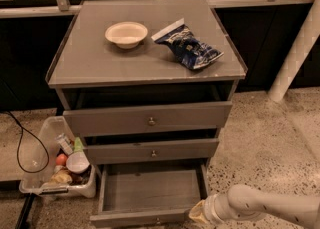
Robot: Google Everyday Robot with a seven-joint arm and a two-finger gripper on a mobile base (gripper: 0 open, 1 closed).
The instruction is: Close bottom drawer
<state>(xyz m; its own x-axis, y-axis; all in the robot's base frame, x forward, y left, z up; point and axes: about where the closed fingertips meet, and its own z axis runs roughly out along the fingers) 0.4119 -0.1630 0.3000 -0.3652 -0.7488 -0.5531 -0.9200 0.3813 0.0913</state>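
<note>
Bottom drawer (150,190) stands open; gripper (196,213) at its front corner.

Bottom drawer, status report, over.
Gripper low at drawer's front right corner. Bottom drawer pulled well out, nothing inside. Plastic bin sits left of it, outside its path.

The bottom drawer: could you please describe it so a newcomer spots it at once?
Find the grey wooden cabinet holding a white bowl and blue snack bag. Its lowest drawer is the shallow grey bottom drawer. Unlike the middle drawer and top drawer, it is pulled far out, with the end effector at its front right corner.
</note>
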